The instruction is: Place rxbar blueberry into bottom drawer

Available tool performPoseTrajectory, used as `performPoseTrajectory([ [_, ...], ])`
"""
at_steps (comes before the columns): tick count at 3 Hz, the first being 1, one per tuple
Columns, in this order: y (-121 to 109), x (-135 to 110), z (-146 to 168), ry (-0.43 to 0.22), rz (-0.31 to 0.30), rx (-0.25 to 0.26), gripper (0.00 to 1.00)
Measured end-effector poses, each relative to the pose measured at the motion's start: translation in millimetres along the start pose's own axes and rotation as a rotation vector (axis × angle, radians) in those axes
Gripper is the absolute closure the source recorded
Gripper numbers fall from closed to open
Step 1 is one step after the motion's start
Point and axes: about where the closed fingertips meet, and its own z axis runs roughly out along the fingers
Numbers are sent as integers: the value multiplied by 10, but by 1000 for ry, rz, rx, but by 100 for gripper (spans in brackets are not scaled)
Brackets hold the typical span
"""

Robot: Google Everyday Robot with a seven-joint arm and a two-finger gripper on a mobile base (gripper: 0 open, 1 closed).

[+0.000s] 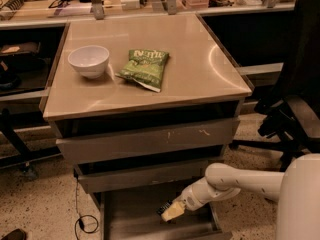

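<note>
The bottom drawer [131, 225] is pulled open under the cabinet, with its flat grey floor showing. My gripper [171, 212] reaches in from the right on a white arm and hangs low over the right-middle of the drawer. A small dark bar, the rxbar blueberry [163, 207], sticks out at the fingertips, held just above the drawer floor.
A white bowl [89, 60] and a green chip bag [145, 67] lie on the cabinet top [200, 79]. The two upper drawers [150, 140] are closed. A black office chair [295, 109] stands at the right. A cable [82, 219] lies on the floor at the left.
</note>
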Motion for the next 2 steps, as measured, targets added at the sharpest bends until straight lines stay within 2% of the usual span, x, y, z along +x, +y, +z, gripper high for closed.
performPoseTrajectory([
  [1,-57,49,371,-52,19,-10,100],
  [2,-117,139,718,-43,49,-28,100],
])
